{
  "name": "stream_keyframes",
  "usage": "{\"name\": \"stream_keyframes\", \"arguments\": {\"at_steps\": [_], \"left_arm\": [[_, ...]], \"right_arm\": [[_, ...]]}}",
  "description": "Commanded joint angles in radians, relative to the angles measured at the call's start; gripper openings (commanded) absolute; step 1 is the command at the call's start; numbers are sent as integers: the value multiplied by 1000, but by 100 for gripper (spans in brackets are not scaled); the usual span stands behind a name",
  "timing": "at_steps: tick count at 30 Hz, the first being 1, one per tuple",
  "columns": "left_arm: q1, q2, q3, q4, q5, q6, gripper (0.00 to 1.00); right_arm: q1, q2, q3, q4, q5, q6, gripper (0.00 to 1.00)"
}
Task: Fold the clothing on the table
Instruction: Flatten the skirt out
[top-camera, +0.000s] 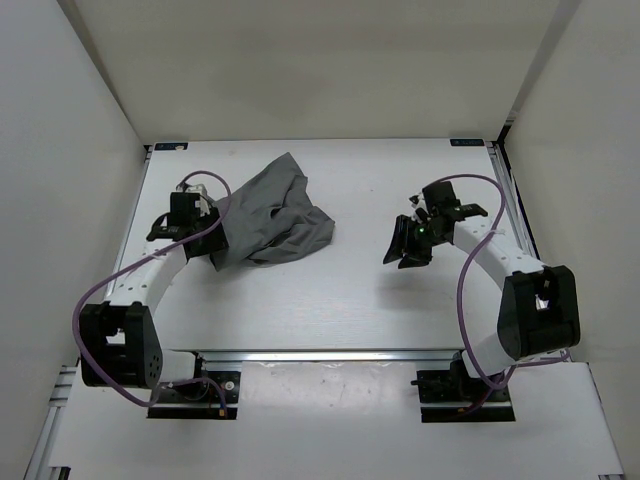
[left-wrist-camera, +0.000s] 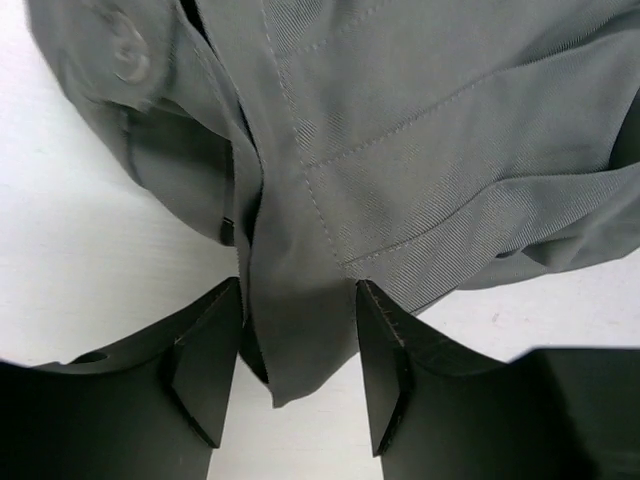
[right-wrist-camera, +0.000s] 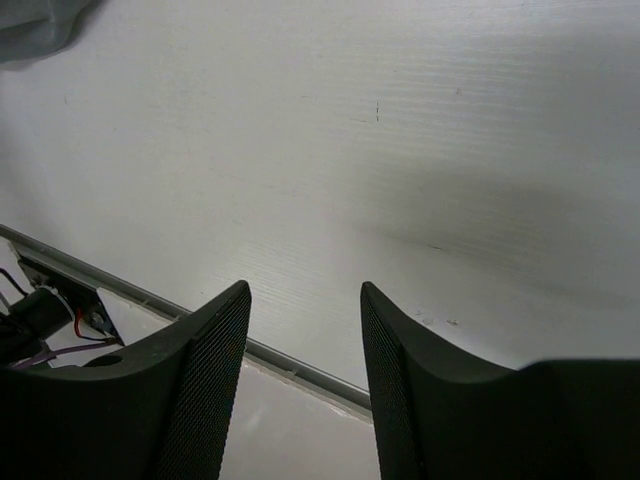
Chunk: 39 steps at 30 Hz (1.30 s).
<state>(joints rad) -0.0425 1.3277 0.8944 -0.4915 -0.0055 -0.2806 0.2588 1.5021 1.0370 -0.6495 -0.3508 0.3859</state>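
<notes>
The grey clothing (top-camera: 275, 215) lies crumpled on the left half of the white table (top-camera: 330, 300). My left gripper (top-camera: 215, 258) is at its near-left edge. In the left wrist view the gripper (left-wrist-camera: 299, 283) stands open, and a hanging corner of the clothing (left-wrist-camera: 400, 120) reaches down between the two fingers without being pinched. A button (left-wrist-camera: 130, 60) shows on a fold at the upper left. My right gripper (top-camera: 405, 250) hovers over bare table on the right, apart from the cloth. It is open (right-wrist-camera: 305, 285) with nothing between its fingers; only a scrap of the clothing (right-wrist-camera: 30, 25) shows far off.
Metal rails edge the table, among them the near rail (right-wrist-camera: 300, 360) and the right rail (top-camera: 503, 200). White walls close in the left, back and right. Purple cables (top-camera: 465, 290) loop from both arms. The arm bases (top-camera: 195, 385) sit at the near edge.
</notes>
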Motion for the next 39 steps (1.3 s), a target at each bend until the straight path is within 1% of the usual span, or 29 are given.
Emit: {"name": "stream_keyframes", "arguments": {"at_steps": [1, 2, 4, 5, 6, 7, 8, 9, 10, 11, 13, 14, 15, 16, 17, 19, 22, 23, 24, 26, 27, 30, 34, 37, 39], "left_arm": [[-23, 2, -34, 71, 59, -42, 58], [-31, 2, -44, 80, 56, -42, 56], [-60, 16, -60, 88, 59, -37, 42], [-68, 24, -58, 97, 71, -43, 26], [-83, 31, -55, 103, 111, -45, 3], [-114, 39, -40, 106, 161, -60, 0], [-135, 47, -5, 123, 182, -81, 0], [-199, 62, 15, 132, 226, -91, 0], [-282, 82, 73, 108, 245, -92, 0], [-322, 90, 143, 93, 248, -95, 0], [-465, 151, 234, 33, 249, -86, 0], [-508, 162, 267, 21, 249, -89, 0], [-517, 165, 271, 13, 249, -98, 0], [-517, 159, 259, 13, 252, -98, 2], [-520, 142, 238, 14, 259, -115, 6], [-464, 104, 189, 31, 277, -141, 38], [-377, 30, 137, 42, 331, -175, 50], [-352, -7, 123, 48, 349, -177, 52], [-338, -25, 120, 54, 361, -189, 52], [-297, -83, 110, 74, 366, -203, 55], [-286, -97, 113, 70, 371, -204, 54], [-258, -78, 91, 53, 322, -172, 54], [-270, -19, 19, 86, 332, -166, 54], [-298, 21, -15, 145, 334, -167, 54], [-324, 57, -28, 175, 343, -161, 51]], "right_arm": [[-6, -31, -3, 21, -20, 4, 54], [-10, -32, -3, 25, -30, 7, 53], [-16, -29, -5, 21, -28, 10, 53], [-16, -34, -5, 27, -27, 7, 53], [-23, -34, -6, 24, -33, 10, 53], [-24, -33, -3, 36, -34, 8, 53], [-21, -23, -5, 40, -37, 10, 53], [-26, -20, -2, 44, -43, 7, 54], [-27, -8, 6, 44, -45, 14, 53], [-29, -3, 26, 37, -50, 7, 53], [-18, 15, 60, 30, -48, -1, 53], [-20, 27, 66, 22, -37, 4, 53], [-15, 32, 78, 22, -46, -2, 54], [-13, 36, 92, 22, -45, -7, 54], [-12, 47, 92, 14, -47, -8, 53], [-6, 55, 103, 17, -54, -13, 53], [3, 72, 121, 8, -59, -21, 54], [11, 78, 129, 5, -54, -25, 53], [14, 87, 145, 7, -57, -31, 54], [45, 104, 207, 1, -70, -27, 53], [51, 110, 221, -4, -80, -28, 53], [130, 148, 293, -6, -105, -28, 54], [230, 251, 379, -61, -96, -50, 54], [269, 348, 414, -125, -77, -64, 49], [298, 412, 422, -153, -63, -77, 35]]}}
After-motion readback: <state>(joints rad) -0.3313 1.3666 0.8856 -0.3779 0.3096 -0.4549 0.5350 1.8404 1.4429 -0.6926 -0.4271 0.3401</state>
